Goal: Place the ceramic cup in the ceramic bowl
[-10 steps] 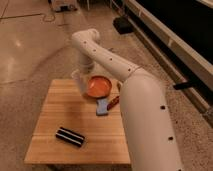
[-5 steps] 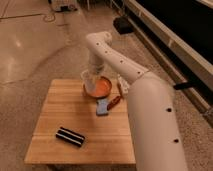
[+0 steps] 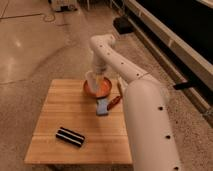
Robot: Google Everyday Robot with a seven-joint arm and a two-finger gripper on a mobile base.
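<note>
The white ceramic cup (image 3: 92, 80) hangs from my gripper (image 3: 95, 75), which is opening to let go of it. The cup is over the left part of the orange ceramic bowl (image 3: 101, 89), at about rim height; I cannot tell whether it touches the bowl. The bowl sits at the far middle of the wooden table (image 3: 55, 107). My white arm reaches in from the lower right and bends down over the bowl.
A blue sponge (image 3: 102, 107) lies just in front of the bowl, with a thin red-orange item (image 3: 115, 101) to its right. A black bar with a white stripe (image 3: 70, 136) lies at the table's front left. A black object (image 3: 122, 24) sits on the floor behind.
My gripper has carried the cup to the right, from over the table left of the bowl to over the bowl's left part, and lower.
</note>
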